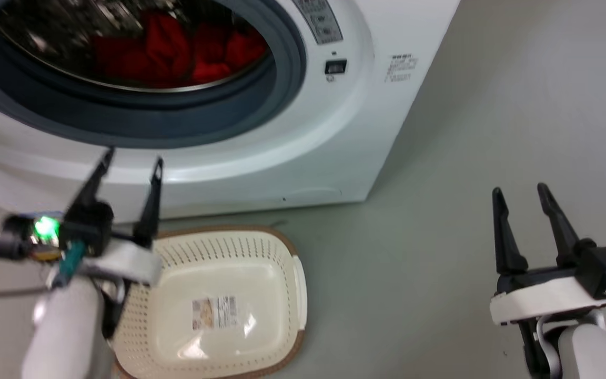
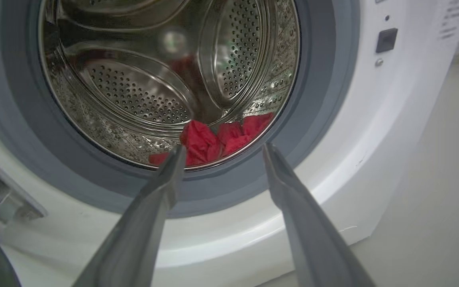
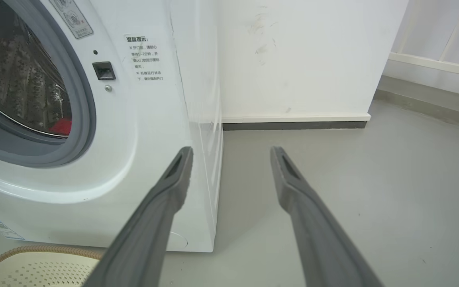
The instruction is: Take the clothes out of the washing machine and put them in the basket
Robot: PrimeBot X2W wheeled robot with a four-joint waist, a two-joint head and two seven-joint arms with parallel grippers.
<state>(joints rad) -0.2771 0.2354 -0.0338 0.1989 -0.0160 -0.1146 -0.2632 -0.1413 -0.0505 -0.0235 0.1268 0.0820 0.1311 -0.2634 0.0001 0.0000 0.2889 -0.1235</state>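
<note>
Left hand (image 1: 133, 157) and right hand (image 1: 519, 189) both spread wide, empty, aimed at the washing machine (image 1: 334, 158). The basket (image 1: 282, 239) sits mouth-up on the floor (image 1: 429, 273) just before it. Farther in, the clothes (image 1: 177, 52) lie heaped sideways across the bottom of the drum (image 2: 134, 91).

I see a grey floor (image 1: 440, 237) carrying a white front-loading washing machine (image 1: 308, 158) and, just beside it, a cream perforated plastic basket (image 1: 219, 247).

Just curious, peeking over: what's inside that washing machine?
Bright red clothes lie bunched at the bottom of the perforated steel drum, near its front rim. How many pieces there are, or anything beneath them, is hidden.
</note>
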